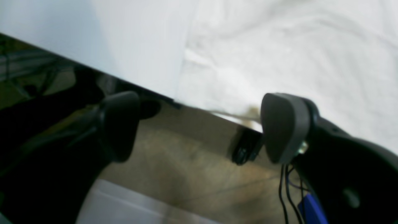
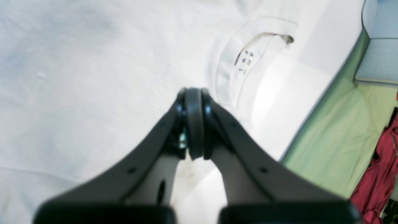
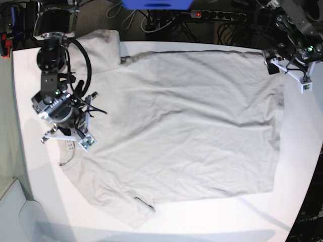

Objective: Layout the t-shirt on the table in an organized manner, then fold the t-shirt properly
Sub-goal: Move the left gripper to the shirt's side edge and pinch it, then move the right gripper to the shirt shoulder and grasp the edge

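The light grey-beige t-shirt (image 3: 186, 121) lies spread flat on the white table (image 3: 30, 166), neck toward the left, hem toward the right. Its collar with the printed label (image 2: 245, 62) shows in the right wrist view. My right gripper (image 2: 193, 123) hovers over the shirt beside the collar, shut, with no cloth visible between its pads; in the base view my right gripper (image 3: 70, 137) is at the left. My left gripper (image 1: 202, 127) stands open at the table's far edge by the shirt's hem corner (image 1: 248, 109), nothing between its fingers (image 1: 284, 127); in the base view it (image 3: 282, 63) is at the upper right.
Beyond the far table edge (image 1: 93, 67) lie brown floor and a pale bin (image 1: 124, 205). A power strip (image 3: 217, 15) and cables run behind the table. Off the table's left side are green floor (image 2: 335, 133) and a red cloth (image 2: 382, 168).
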Tool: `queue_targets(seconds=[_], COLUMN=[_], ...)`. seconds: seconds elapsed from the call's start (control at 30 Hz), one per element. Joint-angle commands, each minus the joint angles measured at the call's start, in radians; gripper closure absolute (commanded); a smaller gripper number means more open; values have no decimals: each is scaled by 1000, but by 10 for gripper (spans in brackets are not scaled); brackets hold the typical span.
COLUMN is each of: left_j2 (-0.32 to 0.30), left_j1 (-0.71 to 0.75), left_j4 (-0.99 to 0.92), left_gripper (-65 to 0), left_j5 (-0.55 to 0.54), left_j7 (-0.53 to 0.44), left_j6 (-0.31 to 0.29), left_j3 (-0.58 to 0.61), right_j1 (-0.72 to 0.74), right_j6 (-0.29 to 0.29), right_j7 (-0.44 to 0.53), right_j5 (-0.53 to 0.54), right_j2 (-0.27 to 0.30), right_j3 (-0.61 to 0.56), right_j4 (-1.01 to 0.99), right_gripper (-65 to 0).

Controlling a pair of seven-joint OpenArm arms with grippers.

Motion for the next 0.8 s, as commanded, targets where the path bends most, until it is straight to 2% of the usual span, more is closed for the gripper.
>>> queue_targets(seconds=[0.0, 0.27, 0.77], left_j2=[-21, -25, -18], left_j1=[-20, -31, -33], left_j4=[-5, -111, -152], left_gripper=[-598, -598, -585], left_j5=[3, 3, -6], left_j7=[-9, -98, -101], left_j6=[3, 3, 3], left_j3=[-3, 0, -1], right_j1=[12, 12, 20], right_j6=[6, 6, 6], right_j7=[10, 10, 10], right_j5=[0, 0, 0], right_j2=[6, 13, 8], right_j3=[3, 3, 3], right_j4=[18, 18, 18], right_gripper=[0, 0, 0])
